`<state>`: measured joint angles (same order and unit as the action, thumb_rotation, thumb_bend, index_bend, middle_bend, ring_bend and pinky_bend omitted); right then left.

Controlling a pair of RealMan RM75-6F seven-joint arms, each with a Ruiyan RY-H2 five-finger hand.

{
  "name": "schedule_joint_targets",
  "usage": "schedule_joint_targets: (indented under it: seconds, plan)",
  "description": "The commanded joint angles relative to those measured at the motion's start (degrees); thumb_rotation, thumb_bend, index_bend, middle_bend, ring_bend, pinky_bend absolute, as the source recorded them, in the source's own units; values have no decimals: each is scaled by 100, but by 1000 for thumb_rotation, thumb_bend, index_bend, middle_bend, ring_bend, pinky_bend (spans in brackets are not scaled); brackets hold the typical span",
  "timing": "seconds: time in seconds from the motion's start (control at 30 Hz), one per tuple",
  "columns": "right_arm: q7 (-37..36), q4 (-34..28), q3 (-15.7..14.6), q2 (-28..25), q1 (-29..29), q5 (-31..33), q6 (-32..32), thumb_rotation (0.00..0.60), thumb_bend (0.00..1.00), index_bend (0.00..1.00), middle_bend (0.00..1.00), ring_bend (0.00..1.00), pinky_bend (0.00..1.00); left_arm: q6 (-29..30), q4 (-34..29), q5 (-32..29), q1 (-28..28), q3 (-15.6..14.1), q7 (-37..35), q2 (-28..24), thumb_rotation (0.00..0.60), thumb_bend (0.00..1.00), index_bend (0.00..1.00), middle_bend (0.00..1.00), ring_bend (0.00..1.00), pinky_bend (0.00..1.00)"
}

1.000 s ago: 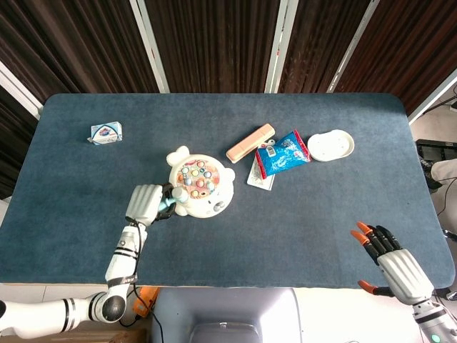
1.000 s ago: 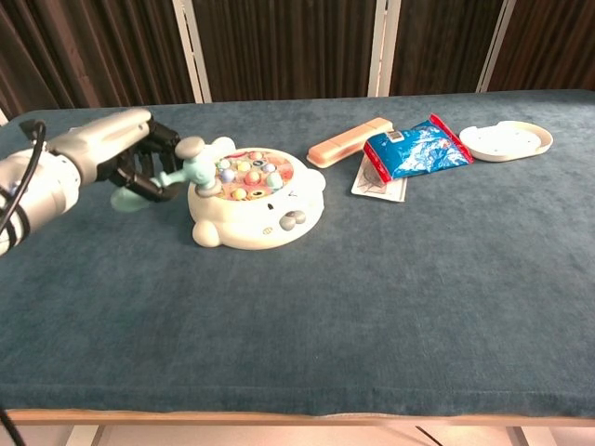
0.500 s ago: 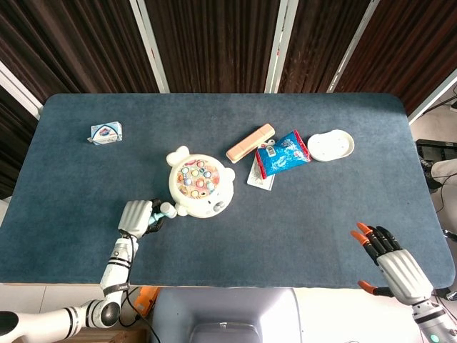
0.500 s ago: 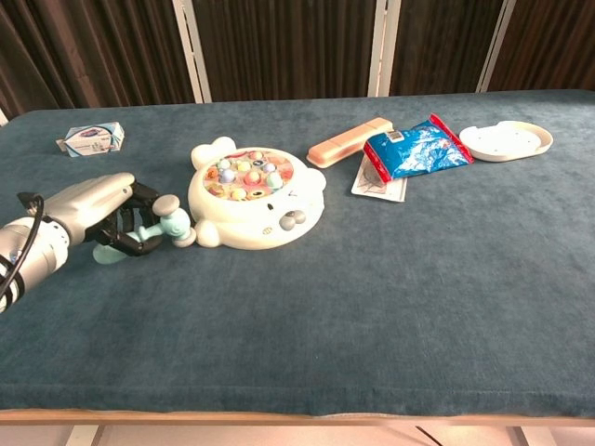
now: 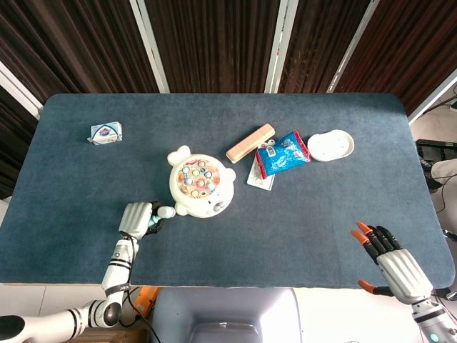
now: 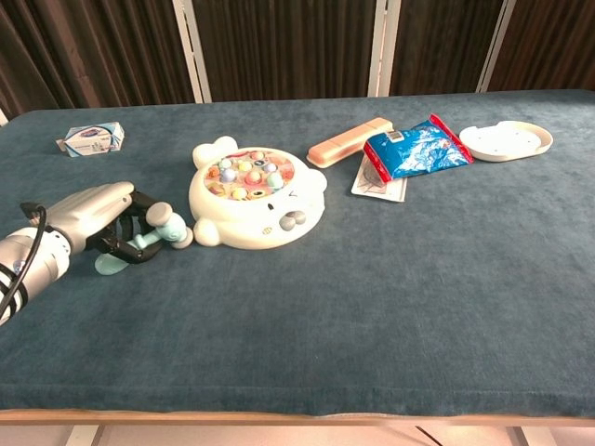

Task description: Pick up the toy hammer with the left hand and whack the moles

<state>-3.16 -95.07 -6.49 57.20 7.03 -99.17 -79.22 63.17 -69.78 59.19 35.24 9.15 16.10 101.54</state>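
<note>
The white bear-shaped mole game (image 5: 199,185) (image 6: 253,196) sits left of the table's middle, with coloured moles on its round top. My left hand (image 5: 138,218) (image 6: 98,223) lies low at the table just left of the game and grips the teal toy hammer (image 6: 149,241) (image 5: 161,212) by its handle. The hammer's grey head (image 6: 165,223) is down beside the game's lower left edge, off the moles. My right hand (image 5: 389,254) hovers open near the front right corner, fingers spread, holding nothing.
A small blue-white box (image 5: 106,133) lies at the far left. Behind the game to the right are a peach bar (image 5: 250,143), a blue snack bag (image 5: 283,153) over a flat card (image 6: 378,181), and a white dish (image 5: 330,145).
My left hand has pulled the hammer off the moles, back toward the front left and down to the table beside the game. The right hand stayed still.
</note>
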Motion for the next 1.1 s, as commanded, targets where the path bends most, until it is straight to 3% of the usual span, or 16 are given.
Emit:
schedule_joint_targets:
  seconds: [0.03, 0.27, 0.63, 0.83, 0.97, 1.1]
  plan:
    - [22, -5, 1, 6, 5, 5, 14, 600, 199, 0, 0, 0, 0, -20, -12, 35, -29, 3, -15, -26, 600, 601, 674, 904, 755, 791]
    - [65, -9, -4, 23, 7, 8, 32, 600, 199, 0, 0, 0, 0, -127, 24, 138, -62, 10, -37, -74, 600, 553, 668, 892, 734, 682]
    - [160, -15, -23, 59, 22, -6, 91, 600, 199, 0, 0, 0, 0, -234, -46, 236, -125, 11, -118, -188, 600, 541, 660, 886, 727, 640]
    - [190, -35, -19, 67, 34, 22, 124, 600, 198, 0, 0, 0, 0, -293, 59, 407, -128, -12, -275, -152, 600, 550, 610, 780, 621, 539]
    - [186, -35, -17, 63, 34, 39, 128, 600, 199, 0, 0, 0, 0, -312, 183, 528, -136, -30, -376, -137, 600, 554, 357, 599, 491, 463]
    - [182, -34, -15, 64, 36, 43, 126, 600, 199, 0, 0, 0, 0, -355, 273, 648, -138, -88, -401, -148, 600, 520, 214, 522, 438, 416]
